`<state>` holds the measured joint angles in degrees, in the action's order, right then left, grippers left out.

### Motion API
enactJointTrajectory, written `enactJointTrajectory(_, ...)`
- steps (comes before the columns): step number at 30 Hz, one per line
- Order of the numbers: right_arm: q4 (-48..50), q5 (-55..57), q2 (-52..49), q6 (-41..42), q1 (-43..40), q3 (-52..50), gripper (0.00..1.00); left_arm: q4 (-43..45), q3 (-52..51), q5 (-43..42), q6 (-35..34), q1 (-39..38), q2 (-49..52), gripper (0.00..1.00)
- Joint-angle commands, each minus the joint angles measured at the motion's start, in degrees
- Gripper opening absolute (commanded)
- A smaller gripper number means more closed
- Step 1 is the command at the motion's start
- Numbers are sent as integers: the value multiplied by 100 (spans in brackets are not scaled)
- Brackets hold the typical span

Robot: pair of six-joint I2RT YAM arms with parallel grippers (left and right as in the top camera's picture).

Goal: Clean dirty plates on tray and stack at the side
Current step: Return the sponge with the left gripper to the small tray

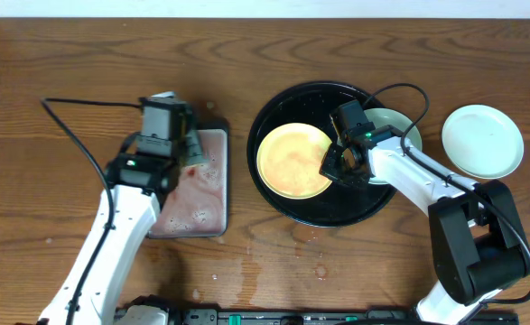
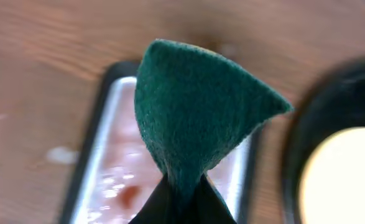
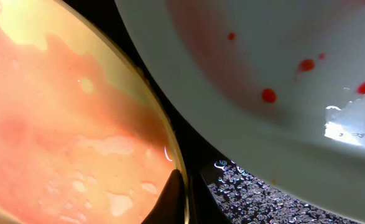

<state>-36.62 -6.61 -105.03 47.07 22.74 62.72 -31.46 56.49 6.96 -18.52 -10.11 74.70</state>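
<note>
The pale yellow plate (image 1: 292, 161) lies in the large black tray (image 1: 274, 203), smeared with watery red sauce (image 3: 58, 124). My right gripper (image 1: 330, 168) is shut on the yellow plate's right rim (image 3: 181, 186). A mint-green plate (image 1: 395, 122) with red spots (image 3: 269, 74) lies in the tray to the right of it, partly hidden by my arm. A second, clean mint-green plate (image 1: 482, 140) sits on the table to the right of the tray. My left gripper (image 1: 185, 144) is shut on a green sponge (image 2: 194, 118) and holds it above the small rectangular tray (image 1: 212, 194).
The small rectangular tray (image 2: 101, 155) holds pinkish water. Water drops lie on the wood (image 1: 319, 271) in front of the black tray. A black cable (image 1: 75, 126) loops from my left arm.
</note>
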Motion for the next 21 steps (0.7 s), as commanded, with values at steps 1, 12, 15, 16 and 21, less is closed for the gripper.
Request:
enactJointTrajectory(1, -114, 164, 13, -96, -15, -26, 1, -214, -76, 341, 286, 350, 243, 7)
enactJointTrajectory(12, -116, 166, 13, -151, -15, -26, 1, -699, -76, 240, 282, 393, 1668, 7)
enactJointTrajectory(15, -127, 166, 13, -151, -22, -26, 1, -634, -76, 118, 286, 393, 1655, 7)
enactJointTrajectory(16, -127, 166, 13, -151, -26, -26, 1, -619, -76, 101, 286, 393, 1655, 8)
enactJointTrajectory(21, -157, 162, 13, -151, -26, -26, 1, -619, -74, -313, 289, 393, 1648, 46)
